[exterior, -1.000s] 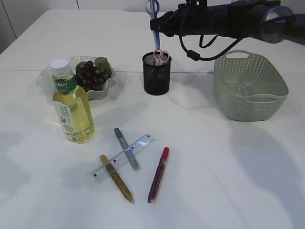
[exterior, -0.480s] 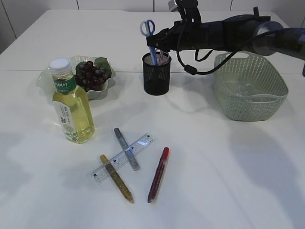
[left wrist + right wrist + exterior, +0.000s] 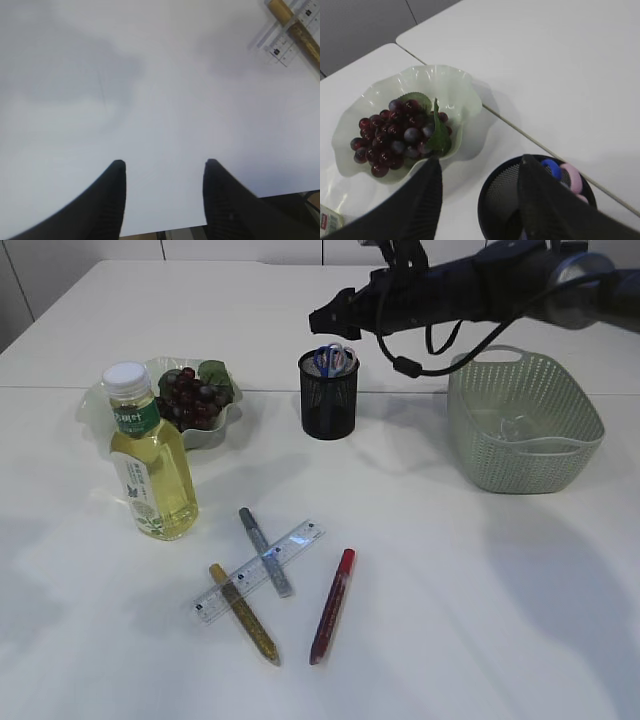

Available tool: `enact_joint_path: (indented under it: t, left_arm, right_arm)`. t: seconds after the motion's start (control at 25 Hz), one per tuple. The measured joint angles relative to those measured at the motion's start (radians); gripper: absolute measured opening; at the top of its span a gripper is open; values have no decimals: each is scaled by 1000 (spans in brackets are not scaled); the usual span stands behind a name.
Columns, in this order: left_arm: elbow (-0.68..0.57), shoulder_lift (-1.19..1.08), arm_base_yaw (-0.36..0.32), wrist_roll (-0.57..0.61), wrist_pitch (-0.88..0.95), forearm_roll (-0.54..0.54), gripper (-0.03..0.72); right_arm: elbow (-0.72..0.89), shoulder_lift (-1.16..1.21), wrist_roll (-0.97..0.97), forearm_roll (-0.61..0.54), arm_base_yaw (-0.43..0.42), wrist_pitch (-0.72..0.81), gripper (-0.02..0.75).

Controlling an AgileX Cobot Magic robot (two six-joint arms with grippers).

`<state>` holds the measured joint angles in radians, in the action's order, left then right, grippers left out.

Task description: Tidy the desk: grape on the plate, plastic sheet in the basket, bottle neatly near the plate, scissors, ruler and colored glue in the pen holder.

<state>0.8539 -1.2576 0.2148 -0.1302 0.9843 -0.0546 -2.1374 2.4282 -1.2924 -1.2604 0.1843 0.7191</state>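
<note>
The black mesh pen holder holds the scissors, their blue and pink handles showing at the rim. My right gripper hangs open just above it, with nothing between its fingers. Grapes lie on the pale green plate. The yellow bottle stands upright in front of the plate. The clear ruler lies across grey and gold glue pens, a red one beside them. My left gripper is open over bare table.
The green basket stands at the right with something clear and glossy faintly visible inside; I cannot tell if it is the plastic sheet. The ruler's end and gold pen are far ahead of the left fingers.
The right gripper lowered the blue-handled scissors into the pen holder, let go, opened and lifted slightly. The left gripper has not moved.
</note>
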Motion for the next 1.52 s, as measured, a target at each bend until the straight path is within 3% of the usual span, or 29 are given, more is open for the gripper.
enact_joint_path:
  t: [0.28,0.56,0.72,1.0,1.24,1.52]
  left_arm:
    - [0,0,0,0,-3,0,363]
    - [0,0,0,0,-24,2,362]
    - [0,0,0,0,-22,2,362]
    - [0,0,0,0,-11,2,363]
    - [0,0,0,0,-11,2,363]
    - [0,0,0,0,-33,2,363]
  right_arm:
    - [0,-184,631,644,23,123,396]
    - [-1,-276,930,963,120,385,396]
    - [-1,-275,1013,1048,197,498,396]
    - [-1,-275,1037,1114,291,520,396]
    - [17,-281,1029,1103,310,523,385]
    - [208,-323,1005,1090,314,523,384]
